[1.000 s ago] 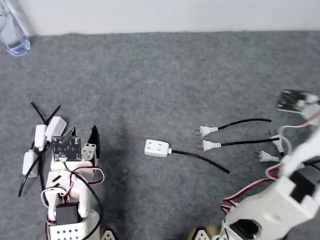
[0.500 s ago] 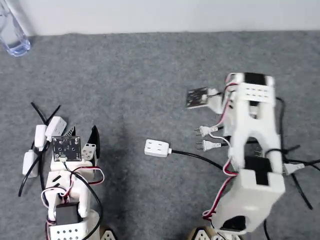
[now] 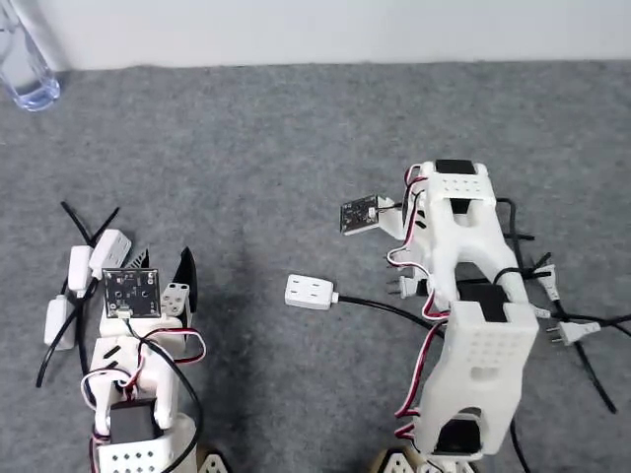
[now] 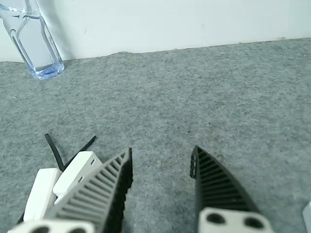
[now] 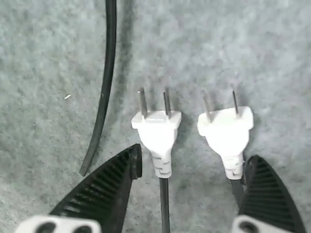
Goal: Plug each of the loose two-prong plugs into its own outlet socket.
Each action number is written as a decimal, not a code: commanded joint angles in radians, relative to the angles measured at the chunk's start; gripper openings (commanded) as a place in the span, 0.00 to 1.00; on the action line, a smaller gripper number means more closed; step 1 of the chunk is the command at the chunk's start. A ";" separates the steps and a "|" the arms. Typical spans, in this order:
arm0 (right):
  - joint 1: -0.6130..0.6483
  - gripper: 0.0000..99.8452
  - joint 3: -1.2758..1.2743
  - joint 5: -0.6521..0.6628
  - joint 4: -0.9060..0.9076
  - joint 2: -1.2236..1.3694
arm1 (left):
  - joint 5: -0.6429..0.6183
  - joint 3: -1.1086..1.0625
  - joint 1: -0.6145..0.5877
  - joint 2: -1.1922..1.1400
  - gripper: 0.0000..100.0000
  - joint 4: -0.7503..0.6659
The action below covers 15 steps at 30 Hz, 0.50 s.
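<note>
Right claw (image 5: pixel 193 160) gaping wide, plug (image 5: pixel 158 128) lying between its fingers (image 5: pixel 104 189), second plug (image 5: pixel 226 126) lying just beside, left claw (image 4: pixel 162 154) half open near white sockets (image 4: pixel 73 172), another socket (image 3: pixel 309 292) lying between the arms.

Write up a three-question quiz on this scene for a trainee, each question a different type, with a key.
1. True or false: the left gripper is shut.
2. Multiple choice: how many white plugs lie between the fingers of the right gripper in the right wrist view? A) one B) two C) three
3. Fill in the blank: the outlet socket in the middle of the table trails a ___ cord.

Key
1. False: its fingers stand apart above the grey mat.
2. B: two lie side by side, prongs pointing away from the gripper.
3. black
</note>
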State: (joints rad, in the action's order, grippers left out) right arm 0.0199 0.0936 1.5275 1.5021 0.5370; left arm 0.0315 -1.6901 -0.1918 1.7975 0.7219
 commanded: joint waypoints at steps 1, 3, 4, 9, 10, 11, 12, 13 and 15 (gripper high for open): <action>0.028 0.28 -0.002 -0.003 -0.005 0.010 | 0.006 0.008 0.012 0.014 0.18 -0.012; 0.024 0.26 -0.002 -0.003 -0.004 0.008 | 0.006 0.008 0.012 0.014 0.18 -0.012; 0.022 0.26 -0.002 -0.003 -0.004 0.008 | 0.006 0.008 0.012 0.014 0.18 -0.012; 0.028 0.26 -0.034 -0.005 -0.013 0.012 | 0.006 0.008 0.012 0.014 0.18 -0.012; 0.028 0.26 -0.035 -0.005 -0.013 0.012 | 0.006 0.008 0.012 0.014 0.18 -0.012; 0.028 0.26 -0.035 -0.005 -0.013 0.012 | 0.006 0.008 0.012 0.014 0.18 -0.012; 0.028 0.26 -0.035 -0.005 -0.013 0.012 | 0.006 0.008 0.012 0.014 0.18 -0.012; 0.028 0.26 -0.035 -0.005 -0.013 0.012 | 0.006 0.008 0.012 0.014 0.18 -0.012; 0.027 0.26 -0.035 -0.005 -0.019 0.012 | 0.006 0.008 0.012 0.014 0.18 -0.011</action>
State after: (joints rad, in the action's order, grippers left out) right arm 0.0230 0.0936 1.5275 1.4899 0.5386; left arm 0.0315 -1.6901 -0.1918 1.7975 0.7219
